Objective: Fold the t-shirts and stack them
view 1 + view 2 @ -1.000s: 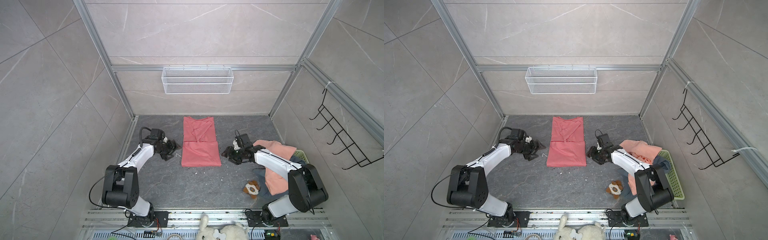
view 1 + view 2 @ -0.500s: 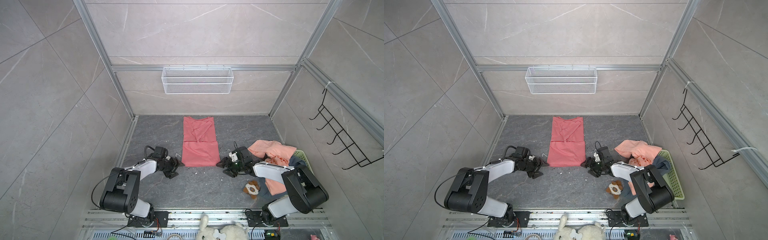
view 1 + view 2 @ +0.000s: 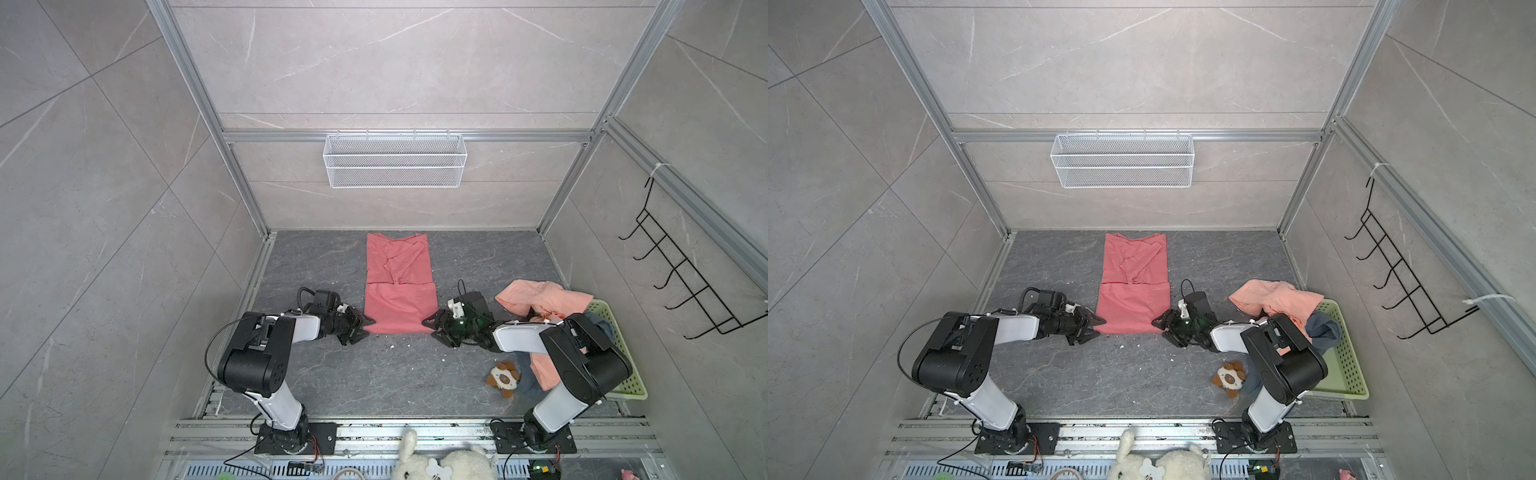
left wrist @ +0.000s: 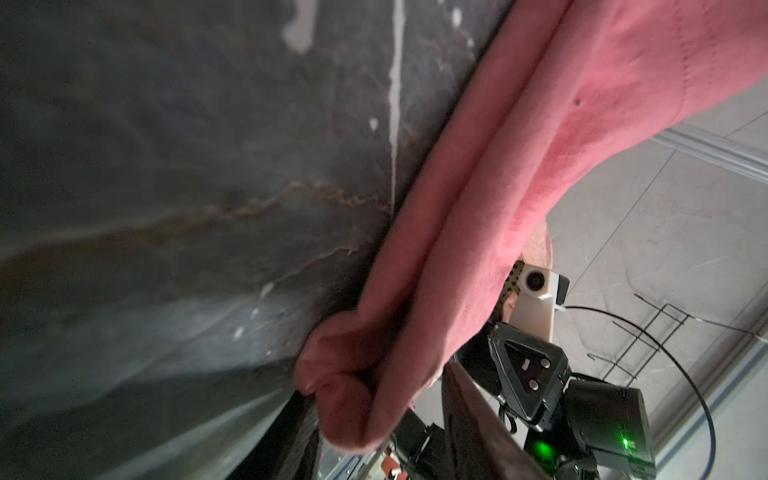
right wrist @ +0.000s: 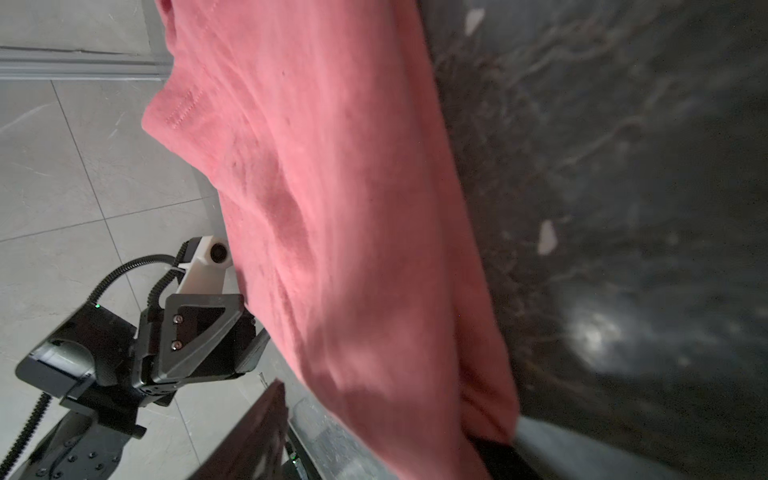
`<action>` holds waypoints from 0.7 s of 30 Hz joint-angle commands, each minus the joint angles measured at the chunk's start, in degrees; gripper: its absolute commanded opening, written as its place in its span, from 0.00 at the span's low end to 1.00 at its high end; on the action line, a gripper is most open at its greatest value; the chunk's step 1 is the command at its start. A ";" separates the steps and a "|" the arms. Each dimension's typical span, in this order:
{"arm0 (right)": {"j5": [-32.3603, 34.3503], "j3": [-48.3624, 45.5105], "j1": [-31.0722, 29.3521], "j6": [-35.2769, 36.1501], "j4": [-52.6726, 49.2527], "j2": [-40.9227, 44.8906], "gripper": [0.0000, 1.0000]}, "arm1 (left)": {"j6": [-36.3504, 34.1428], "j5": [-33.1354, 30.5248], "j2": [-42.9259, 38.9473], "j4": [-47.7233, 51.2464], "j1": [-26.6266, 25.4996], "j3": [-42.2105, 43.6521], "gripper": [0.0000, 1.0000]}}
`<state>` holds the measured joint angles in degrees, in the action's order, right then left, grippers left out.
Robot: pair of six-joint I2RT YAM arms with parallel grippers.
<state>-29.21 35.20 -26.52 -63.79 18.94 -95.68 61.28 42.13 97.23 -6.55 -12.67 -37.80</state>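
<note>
Both arms slid down-frame since 1 s ago | coral-red t-shirt [image 3: 399,307] flat mid-frame on surface [image 3: 374,382] | left claw [image 3: 368,327], right claw [image 3: 430,328] astride its 2 lower corners, not gripping yet: still closing | soft, limp, light: pinch all layers at corners

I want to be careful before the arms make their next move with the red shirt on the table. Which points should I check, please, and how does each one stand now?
1. Left pincer at the near left corner of the coral-red t-shirt: ok.
2. Right pincer at its near right corner: ok.
3. Both pincers closed firmly on the cloth: not yet; both are still partly open and closing.
4. Shirt lies flat as a narrow strip on the table: ok.
5. Nothing lying on the shirt's far half: ok; the plush toy and the peach t-shirt lie apart from it, to the right.
</note>
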 commanded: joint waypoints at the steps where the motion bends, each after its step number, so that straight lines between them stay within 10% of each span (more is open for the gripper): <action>1: 7.40 -0.74 -0.28 0.59 -12.18 -2.29 0.49 | 0.34 -6.82 4.10 2.15 -0.14 -0.27 0.29; 6: 10.22 2.98 -0.41 3.25 -18.26 -1.93 0.19 | 0.00 -6.61 3.90 3.09 -0.12 -1.31 0.00; 21: 9.35 3.38 -8.41 15.71 -42.88 15.09 0.11 | -2.59 -6.92 -24.04 26.05 -1.88 12.24 0.00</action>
<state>-20.80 40.45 -34.50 -50.89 -14.11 -85.14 59.48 37.60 78.89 9.45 -14.24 -27.31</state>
